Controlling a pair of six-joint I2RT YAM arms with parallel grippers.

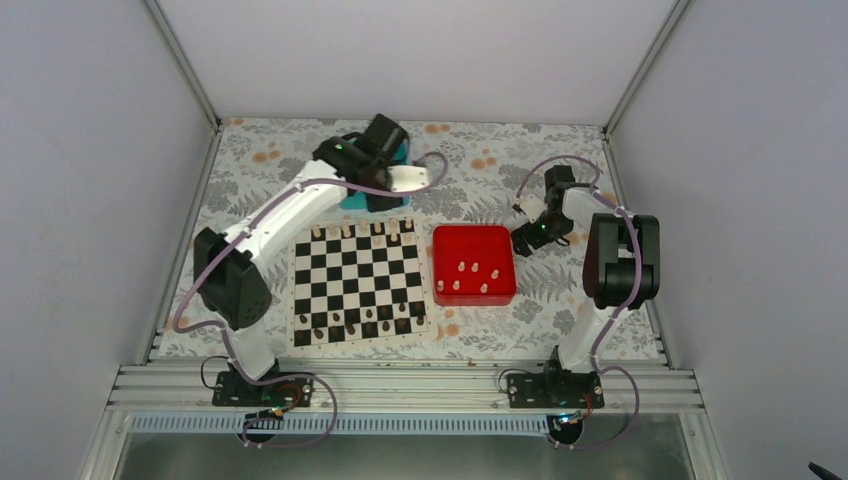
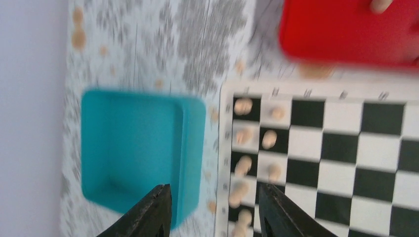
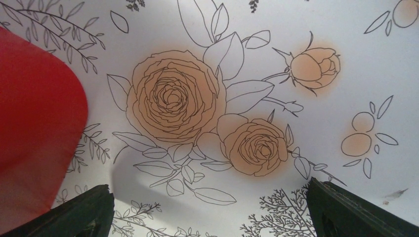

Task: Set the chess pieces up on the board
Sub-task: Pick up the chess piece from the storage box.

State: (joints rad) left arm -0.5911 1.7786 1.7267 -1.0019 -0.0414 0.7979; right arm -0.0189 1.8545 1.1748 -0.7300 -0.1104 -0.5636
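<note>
Board (image 1: 357, 283) and tabletop (image 1: 480, 170) come first: the checkered square lies flat on the flower-printed surface, and its far border runs under one finger of the left hand (image 2: 215, 212). A red tray (image 1: 480, 245) sits beside it, ahead of that same finger in the left wrist view. The tray's rounded corner also shows just off one finger of the right hand (image 3: 220, 219). A teal box (image 2: 133, 148) lies under the other finger of the left hand, close beside the pale border of the checkered square.

The left hand hangs half open above the box wall and that border, holding nothing. The right hand is spread wide and is empty. It hangs over the printed roses, with the tray off to one side of it.

Pale chess pieces (image 2: 243, 106) stand in two files on the squares nearest the left hand, blurred in its camera. Several more of them stand inside the tray. Dark pieces (image 1: 368, 315) line the edge farthest from that hand.
</note>
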